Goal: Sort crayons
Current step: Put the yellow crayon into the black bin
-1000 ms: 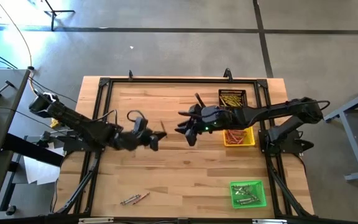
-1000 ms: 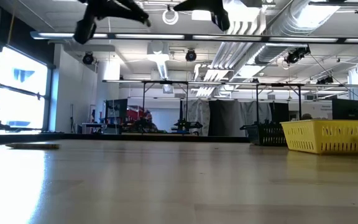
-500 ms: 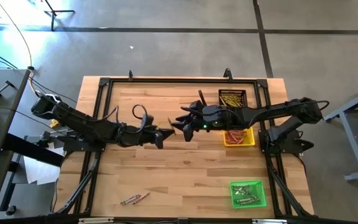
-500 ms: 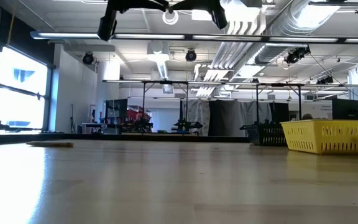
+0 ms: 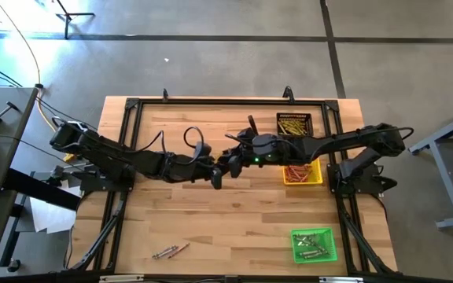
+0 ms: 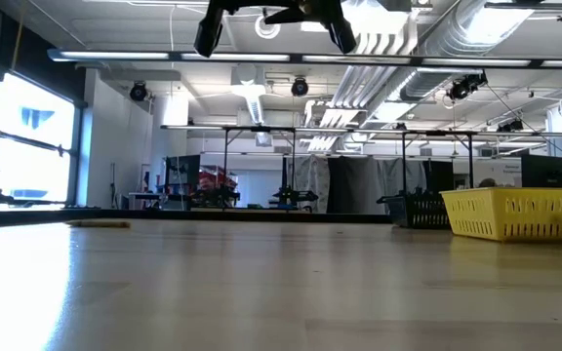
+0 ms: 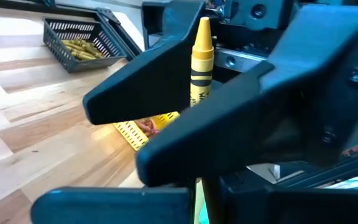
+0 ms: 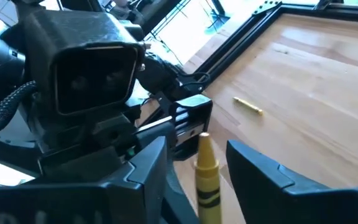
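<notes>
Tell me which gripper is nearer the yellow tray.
Right. The right gripper hangs just beside the yellow tray, toward table centre; the left gripper meets it from farther off.

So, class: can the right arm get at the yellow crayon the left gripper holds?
Probably yes: the right gripper, open, flanks the yellow crayon on both sides, with nothing between; the left gripper holds it above the table.
</notes>
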